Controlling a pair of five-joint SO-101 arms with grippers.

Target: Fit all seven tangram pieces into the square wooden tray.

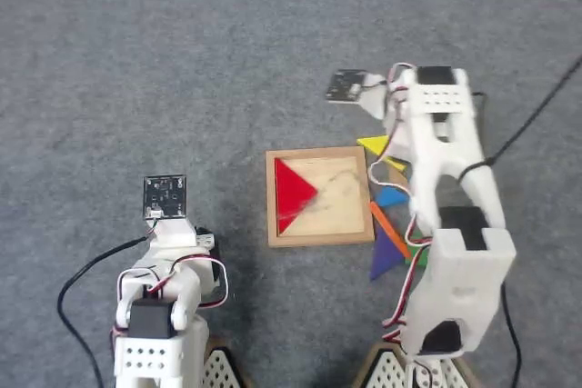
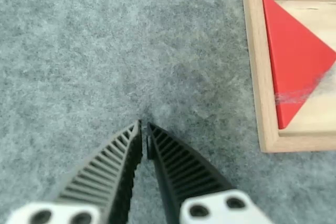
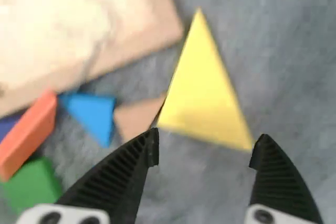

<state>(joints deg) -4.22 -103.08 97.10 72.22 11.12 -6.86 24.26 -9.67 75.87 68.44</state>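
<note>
The right hand (image 3: 207,148) is spread wide, tips just short of the yellow triangle (image 3: 205,98) lying on the grey table (image 3: 294,35) beside the wooden tray (image 1: 318,241). A blue triangle (image 3: 94,114), orange piece (image 3: 26,132) and green piece (image 3: 31,184) lie near. The left hand (image 2: 144,128), pressed together, sits apart from the tray, which holds a red triangle (image 2: 294,61).
</note>
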